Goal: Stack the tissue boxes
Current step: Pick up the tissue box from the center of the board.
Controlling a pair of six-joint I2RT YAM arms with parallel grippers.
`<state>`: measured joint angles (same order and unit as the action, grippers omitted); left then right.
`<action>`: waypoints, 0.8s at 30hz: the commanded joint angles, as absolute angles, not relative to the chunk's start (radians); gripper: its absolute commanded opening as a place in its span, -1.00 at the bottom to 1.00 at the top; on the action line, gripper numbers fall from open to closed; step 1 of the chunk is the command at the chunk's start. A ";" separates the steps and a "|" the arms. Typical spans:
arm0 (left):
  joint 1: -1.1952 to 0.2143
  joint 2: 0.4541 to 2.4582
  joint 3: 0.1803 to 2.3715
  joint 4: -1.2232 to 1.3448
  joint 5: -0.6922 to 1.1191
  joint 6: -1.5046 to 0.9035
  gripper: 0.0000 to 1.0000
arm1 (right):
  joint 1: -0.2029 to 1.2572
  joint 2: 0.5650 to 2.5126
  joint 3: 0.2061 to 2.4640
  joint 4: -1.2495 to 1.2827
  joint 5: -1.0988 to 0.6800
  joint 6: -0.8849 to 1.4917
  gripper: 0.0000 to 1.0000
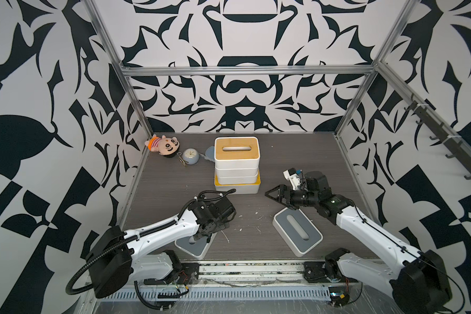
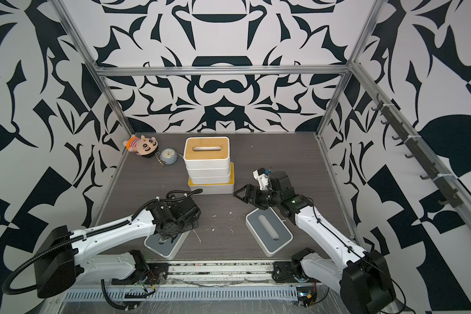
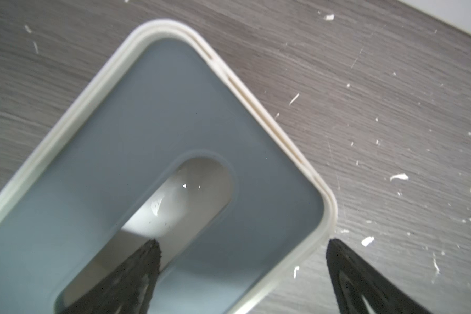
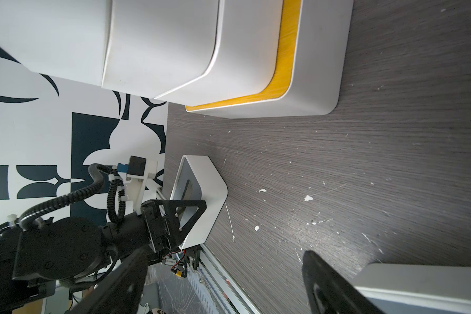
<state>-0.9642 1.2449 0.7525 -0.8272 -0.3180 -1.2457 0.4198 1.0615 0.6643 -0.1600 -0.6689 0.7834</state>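
Left gripper (image 3: 242, 242), jaws apart, straddles one wall of the grey box (image 3: 161, 122) lying front-left of the stack (image 1: 237, 168), one jaw down its slot (image 3: 191, 187). The box is not yet in hand: next, pinch the wall and lift it onto the stack. Right gripper (image 1: 273, 193) hangs spread and empty, just front-right of the stack.

A stack of 4 tissue boxes (image 1: 237, 163) is standing on the table (image 1: 161, 195), toward the back, the widest box (image 1: 237, 188) lying at the bottom. 2 more are lying in front: the left box (image 1: 193, 248), with 1 finger of the left gripper (image 3: 242, 242) reaching into its slot, and the right box (image 1: 297, 233), with the right gripper (image 1: 268, 193) hanging just behind it. A plush toy (image 1: 163, 145) and a clock (image 1: 191, 157) are sitting at the back left.
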 commanded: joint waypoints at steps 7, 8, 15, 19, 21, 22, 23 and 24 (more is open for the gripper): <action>-0.986 1.356 0.834 -0.627 -0.269 -1.237 0.99 | 0.422 1.055 0.689 -0.152 -0.664 0.775 0.86; -0.989 1.368 0.847 -0.612 -0.266 -1.233 0.99 | 0.422 1.056 0.689 -0.150 -0.664 0.775 0.86; -1.020 1.455 0.925 -0.609 -0.269 -1.203 0.99 | 0.422 1.061 0.693 -0.159 -0.662 0.764 0.86; -1.036 1.442 0.940 -0.679 -0.294 -1.192 0.99 | 0.422 1.062 0.690 -0.167 -0.660 0.759 0.86; -1.052 1.433 0.942 -0.710 -0.312 -1.192 0.99 | 0.422 1.063 0.690 -0.167 -0.660 0.760 0.86; -1.063 1.430 0.943 -0.727 -0.322 -1.190 0.99 | 0.421 1.063 0.690 -0.169 -0.660 0.759 0.86; -1.071 1.428 0.947 -0.744 -0.329 -1.189 0.99 | 0.422 1.063 0.691 -0.170 -0.658 0.759 0.86; -1.080 1.430 0.951 -0.763 -0.339 -1.189 0.99 | 0.422 1.063 0.688 -0.170 -0.655 0.759 0.86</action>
